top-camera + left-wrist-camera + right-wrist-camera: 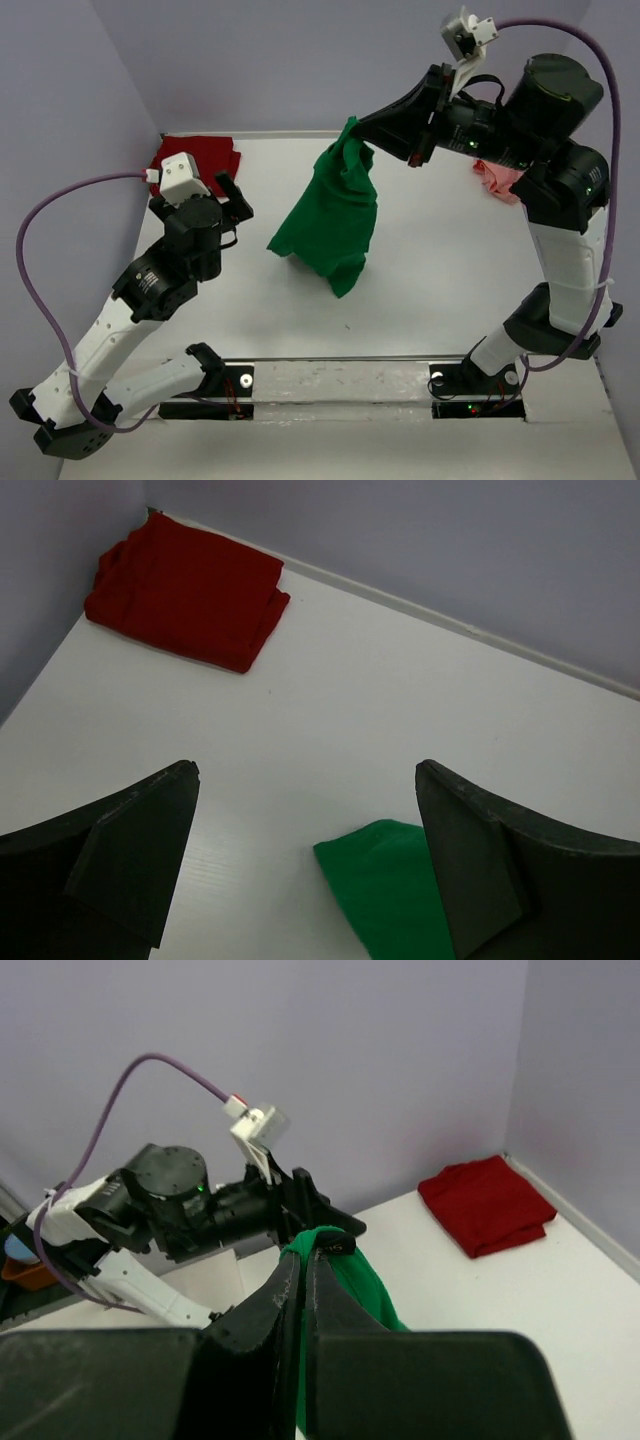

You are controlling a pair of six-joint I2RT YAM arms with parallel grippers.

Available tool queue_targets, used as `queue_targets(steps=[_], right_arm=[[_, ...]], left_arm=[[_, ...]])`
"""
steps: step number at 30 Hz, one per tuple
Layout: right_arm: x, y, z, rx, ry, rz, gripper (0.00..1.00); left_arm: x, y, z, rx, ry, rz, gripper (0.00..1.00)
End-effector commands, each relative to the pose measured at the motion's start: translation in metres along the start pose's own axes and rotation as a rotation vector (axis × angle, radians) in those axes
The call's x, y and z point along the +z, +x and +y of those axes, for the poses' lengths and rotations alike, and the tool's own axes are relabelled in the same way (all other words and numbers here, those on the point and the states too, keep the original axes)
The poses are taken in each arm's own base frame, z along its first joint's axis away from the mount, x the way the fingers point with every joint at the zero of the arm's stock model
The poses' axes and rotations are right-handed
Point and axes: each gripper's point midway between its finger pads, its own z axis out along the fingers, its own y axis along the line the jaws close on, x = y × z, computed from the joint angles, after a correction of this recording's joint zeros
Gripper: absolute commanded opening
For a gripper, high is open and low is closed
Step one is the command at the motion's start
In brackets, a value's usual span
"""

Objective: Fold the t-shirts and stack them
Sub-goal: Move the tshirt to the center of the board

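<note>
The right tool (365,145) pinches the limp-looking, lightweight green t-shirt (330,225) at twelve o'clock; the wide-spread left tool (237,200) should take its six-o'clock hem.

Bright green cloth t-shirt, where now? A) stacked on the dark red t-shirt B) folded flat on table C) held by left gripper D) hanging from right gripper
D: the right gripper is shut on the top of the bright green cloth t-shirt, which hangs below it; the left gripper is open and empty.
</note>
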Motion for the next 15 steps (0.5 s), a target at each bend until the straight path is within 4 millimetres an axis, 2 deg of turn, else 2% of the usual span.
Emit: queue_targets(steps=[1, 3, 4, 7, 8, 10, 11, 12, 13, 14, 15], right_arm=[[-0.041, -0.052, 0.034, -0.123, -0.024, -0.163, 0.00], [-0.047, -0.057, 0.038, -0.133, -0.018, -0.188, 0.00], [-0.059, -0.066, 0.042, -0.165, -0.009, -0.223, 0.00], [-0.065, -0.070, 0.022, -0.212, 0.110, -0.235, 0.00], [-0.058, -0.061, 0.009, -0.212, 0.156, -0.207, 0.00], [-0.048, -0.045, -0.026, -0.219, 0.295, -0.159, 0.00], [-0.030, -0.017, -0.049, -0.201, 0.344, -0.078, 0.00], [-0.027, -0.004, -0.079, -0.188, 0.477, -0.049, 0.00], [-0.023, 0.008, -0.100, -0.223, 0.551, -0.008, 0.00], [-0.011, 0.031, -0.127, -0.228, 0.635, 0.055, 0.00], [-0.012, 0.047, -0.157, -0.233, 0.759, 0.095, 0.00]], left_arm=[[0.006, -0.002, -0.001, -0.010, -0.040, -0.026, 0.99], [0.009, -0.001, -0.004, -0.010, -0.037, -0.027, 0.99], [0.011, 0.002, -0.006, -0.003, -0.037, -0.022, 0.99], [0.015, 0.007, -0.013, 0.009, -0.028, -0.010, 0.99], [0.016, 0.008, -0.014, 0.011, -0.026, -0.008, 0.99], [0.018, 0.011, -0.016, 0.017, -0.025, -0.003, 0.99], [0.018, 0.011, -0.017, 0.017, -0.023, -0.006, 0.99], [0.018, 0.011, -0.017, 0.019, -0.023, -0.007, 0.99], [0.019, 0.012, -0.018, 0.024, -0.023, -0.007, 0.99], [0.020, 0.013, -0.018, 0.031, -0.025, -0.007, 0.99], [0.021, 0.014, -0.019, 0.032, -0.024, -0.008, 0.99]])
